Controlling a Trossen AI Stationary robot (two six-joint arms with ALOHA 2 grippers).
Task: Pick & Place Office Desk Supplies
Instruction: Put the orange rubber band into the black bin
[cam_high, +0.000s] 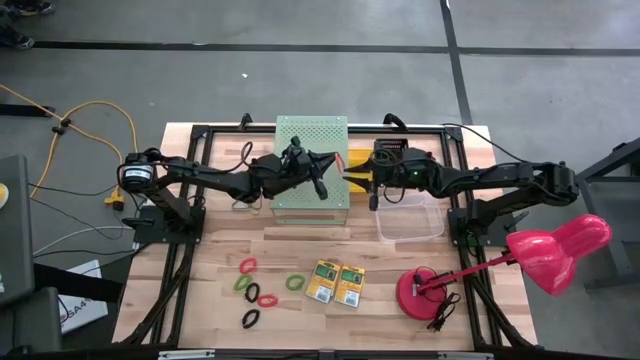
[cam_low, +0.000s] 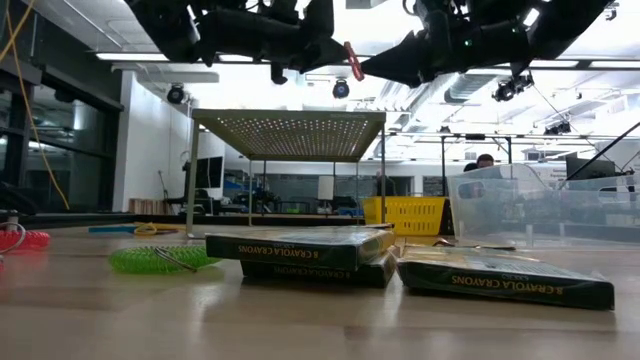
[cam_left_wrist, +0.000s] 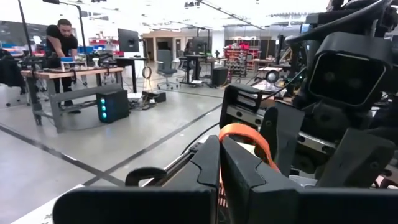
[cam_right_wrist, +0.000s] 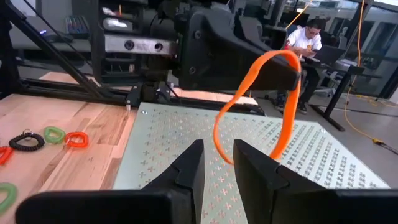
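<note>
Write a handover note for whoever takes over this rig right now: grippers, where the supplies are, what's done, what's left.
Left gripper: shut on the orange band, raised over the pale-green perforated box.
Right gripper: jaws slightly apart just short of the band, holding nothing; this looks like a handover.
On the table: three crayon boxes, two stacked and one beside them, with red, green and black bands nearby.
Clear bin: appears empty.
Done: orange band lifted. Left: place it, then everything else.

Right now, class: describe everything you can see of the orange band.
The orange band is a thin, flat, rubbery loop, stretched long and hanging in the air above the pale-green perforated box. The shut left gripper pinches its upper end. The right gripper faces it, fingers slightly apart and not touching it.
</note>
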